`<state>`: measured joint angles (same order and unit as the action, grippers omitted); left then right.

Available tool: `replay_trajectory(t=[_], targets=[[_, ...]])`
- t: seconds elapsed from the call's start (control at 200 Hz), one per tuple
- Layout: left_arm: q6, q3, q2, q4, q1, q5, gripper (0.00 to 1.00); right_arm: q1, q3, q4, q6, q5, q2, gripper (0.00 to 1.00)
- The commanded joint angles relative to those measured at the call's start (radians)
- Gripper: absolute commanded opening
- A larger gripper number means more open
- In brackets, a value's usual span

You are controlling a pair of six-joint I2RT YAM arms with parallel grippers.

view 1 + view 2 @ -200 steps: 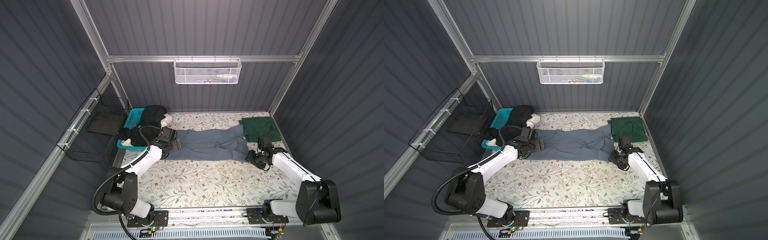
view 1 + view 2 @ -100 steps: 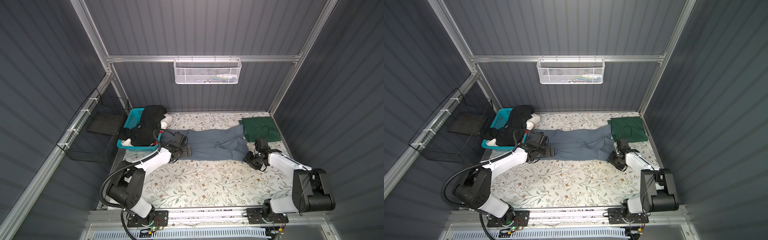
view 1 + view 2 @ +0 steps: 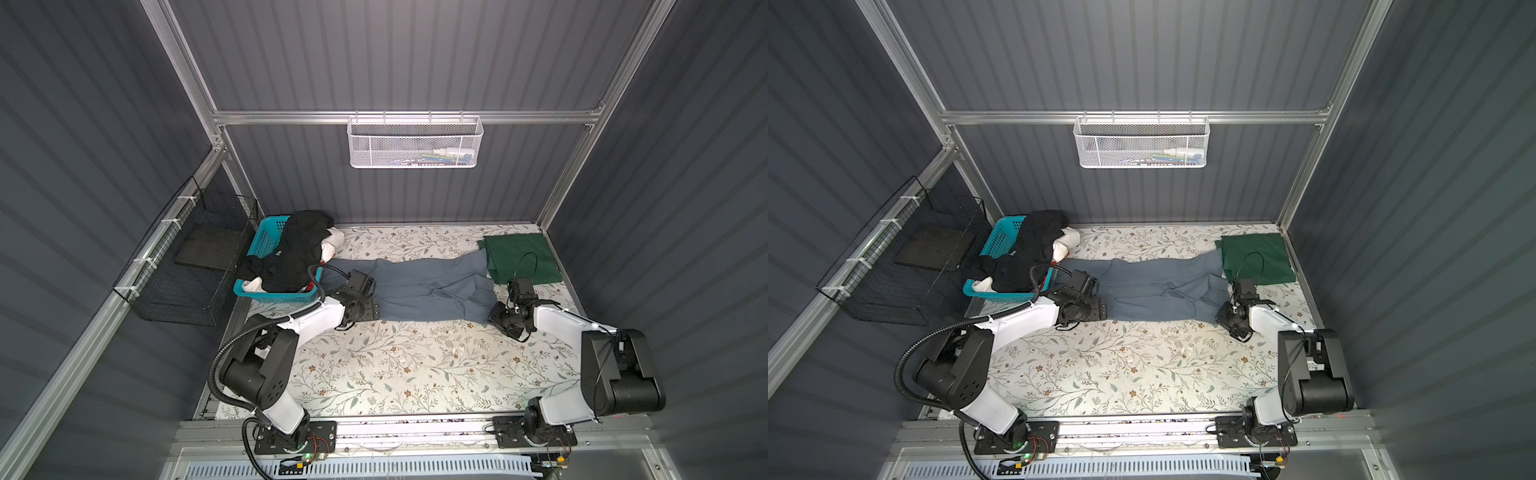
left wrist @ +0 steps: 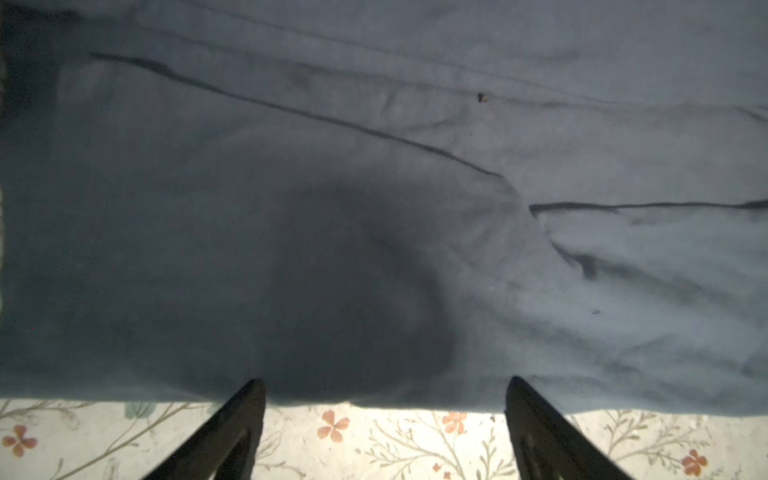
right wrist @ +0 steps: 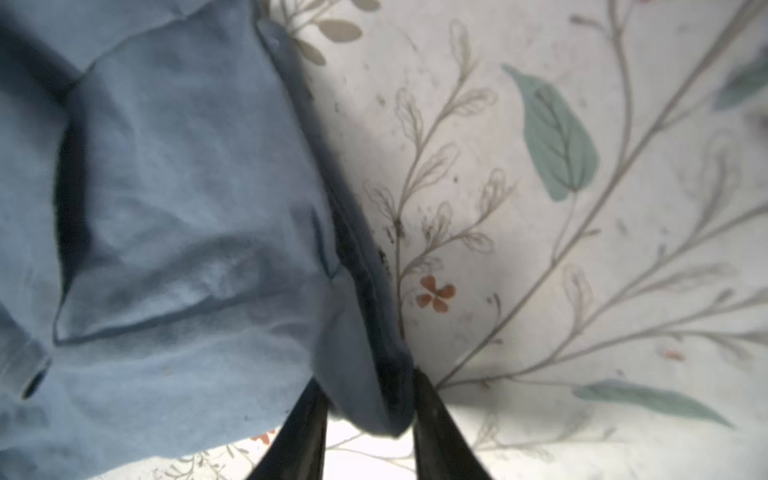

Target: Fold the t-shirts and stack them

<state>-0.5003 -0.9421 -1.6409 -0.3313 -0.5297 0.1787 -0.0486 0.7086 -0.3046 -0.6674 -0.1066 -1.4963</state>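
- Both arms have come in low over the near edge of the slate blue-grey t-shirt (image 3: pixel 419 291). The left gripper (image 4: pixel 385 381) is still at the shirt's basket end, over the near hem, and the right gripper (image 5: pixel 366 379) has narrowed its jaws.
- Left gripper: jaws wide apart, straddling the hem, holding nothing.
- Right gripper: jaws pinched on the shirt's near right corner.
- The shirt lies spread lengthwise on the far half of the table (image 3: pixel 395 374). It sits between the basket (image 3: pixel 266 237), heaped with a black t-shirt (image 3: pixel 299 249), and the folded dark green t-shirt (image 3: pixel 521 259).
- Risk, I judge: if I lift on the right before the left has a hold, the shirt drags sideways and crumples.
- Risk: the left fingertips sit right at the hem, so closing may catch only the top layer or slide off onto the table.
- Risk: the right pinch holds only a small tip of cloth, and a quick pull may strip it out.
- Risk: the shirt's far right end meets the dark green t-shirt, so pulling could disturb that finished fold.
- Both top views give the whole layout, but the wrists hide the fingertips there.
- Only the wrist views show the open straddle on the left and the bunched corner on the right. Neither of them shows the basket or the green shirt.
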Motion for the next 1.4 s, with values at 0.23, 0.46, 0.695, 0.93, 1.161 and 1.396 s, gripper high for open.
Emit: replay_trajectory(t=[0.23,0.46,0.695,0.93,1.161,1.396], targets=[[-0.021,-0.008,-0.129,-0.032,-0.003,0.0,0.85,0.01,0.055,-0.059,0.046,0.087,-0.028,0.0],[-0.029,0.001,-0.143,-0.043,-0.003,0.011,0.85,0.023,0.081,-0.147,0.08,0.168,0.002,0.0],[-0.021,0.02,-0.096,-0.078,-0.002,0.049,0.82,0.024,0.086,-0.168,0.098,0.187,0.015,0.0],[-0.089,0.108,0.018,-0.112,-0.003,0.052,0.81,0.026,0.035,-0.186,0.079,0.19,0.061,0.0],[-0.106,0.12,0.11,-0.189,-0.006,0.073,0.82,0.024,-0.01,-0.224,0.055,0.144,0.134,0.03],[-0.113,0.094,0.215,-0.23,-0.007,0.081,0.97,0.024,-0.044,-0.231,0.031,0.088,0.231,0.58]])
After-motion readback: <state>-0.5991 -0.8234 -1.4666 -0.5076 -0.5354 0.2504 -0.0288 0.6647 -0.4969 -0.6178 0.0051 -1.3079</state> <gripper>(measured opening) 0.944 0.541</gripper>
